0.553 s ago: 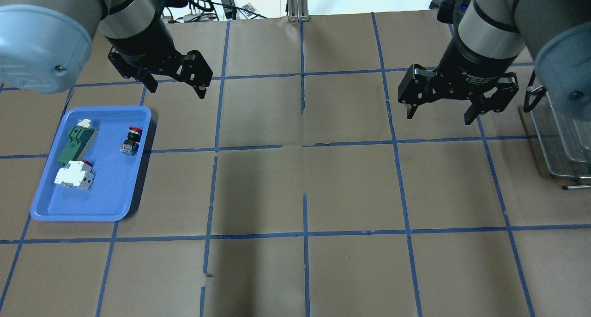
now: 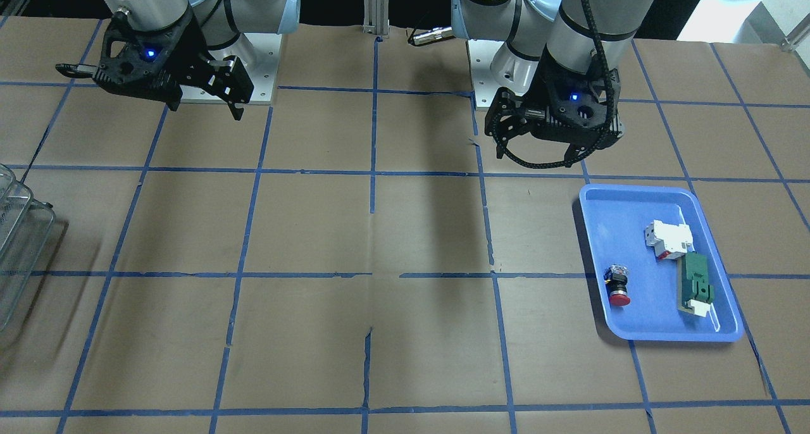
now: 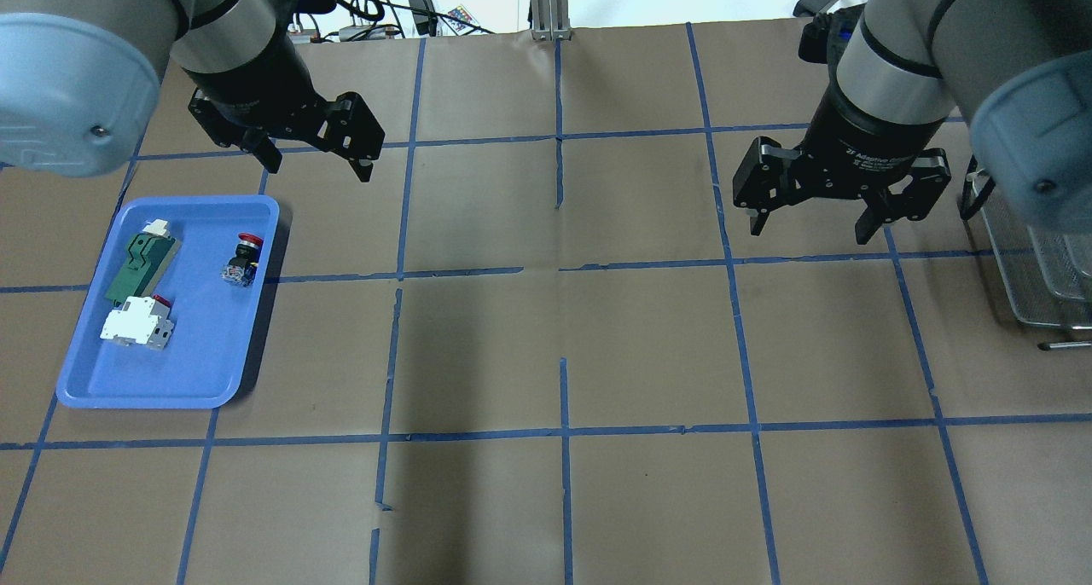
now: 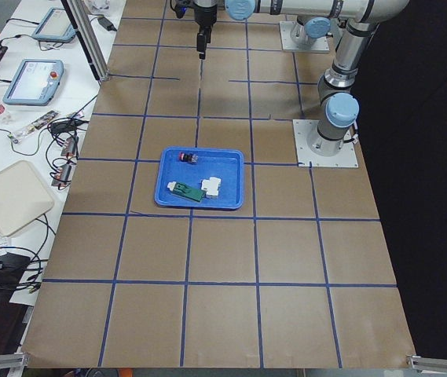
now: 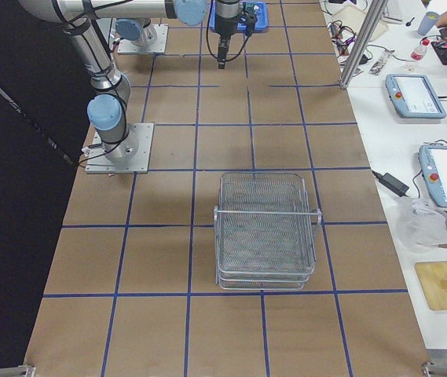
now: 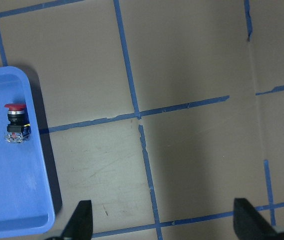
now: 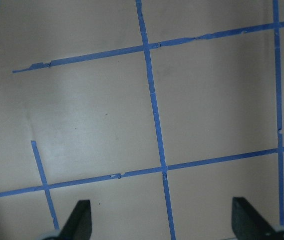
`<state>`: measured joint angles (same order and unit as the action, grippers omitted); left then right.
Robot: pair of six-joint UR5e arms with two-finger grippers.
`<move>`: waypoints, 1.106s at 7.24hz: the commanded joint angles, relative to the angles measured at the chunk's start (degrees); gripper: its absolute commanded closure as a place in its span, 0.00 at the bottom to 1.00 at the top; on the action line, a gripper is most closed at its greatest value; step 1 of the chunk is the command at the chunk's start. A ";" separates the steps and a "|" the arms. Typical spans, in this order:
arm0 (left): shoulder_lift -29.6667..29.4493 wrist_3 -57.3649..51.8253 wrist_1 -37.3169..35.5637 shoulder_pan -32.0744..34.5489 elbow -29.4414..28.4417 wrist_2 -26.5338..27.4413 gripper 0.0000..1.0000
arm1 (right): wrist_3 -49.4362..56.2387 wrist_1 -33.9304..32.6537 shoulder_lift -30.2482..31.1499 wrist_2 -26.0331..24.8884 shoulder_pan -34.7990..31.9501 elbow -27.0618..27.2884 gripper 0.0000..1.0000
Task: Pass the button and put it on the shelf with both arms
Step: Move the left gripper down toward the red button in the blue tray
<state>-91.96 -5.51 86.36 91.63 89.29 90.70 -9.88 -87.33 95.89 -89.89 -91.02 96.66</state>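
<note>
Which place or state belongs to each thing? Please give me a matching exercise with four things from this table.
Things:
1. small red-capped black push button
2. silvery wire-mesh shelf
3. white plastic block with red marks
4. left arm's black end effector

Places or states:
A. open, empty, over brown paper
B. at the table's end on the robot's right
C. in the blue plastic tray, beside the green flat part
D. in the tray, lying alone

Pairs: 1-D, 2-B, 3-C, 4-A

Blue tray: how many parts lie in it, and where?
3, overhead view: button at the right of the blue tray, green part upper left, white block below it.
</note>
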 commanded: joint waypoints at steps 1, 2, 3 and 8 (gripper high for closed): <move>-0.93 -8.03 -1.01 -7.82 1.66 -0.17 0.00 | 0.04 -0.04 0.00 -0.28 0.41 0.02 0.00; -2.07 -13.15 -5.20 -10.74 2.20 -0.35 0.00 | -0.05 -0.04 0.08 -0.28 0.50 0.11 0.00; -3.91 -18.86 -6.28 -12.68 3.59 -0.09 0.00 | -0.05 -0.91 0.00 -0.11 0.50 0.11 0.00; -14.37 -36.05 -33.17 -25.88 17.66 -0.70 0.00 | -0.57 -2.32 0.08 0.07 0.32 0.20 0.00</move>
<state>-103.76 -39.88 57.72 66.84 104.71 89.95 -10.05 -89.11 95.94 -89.87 -90.57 96.79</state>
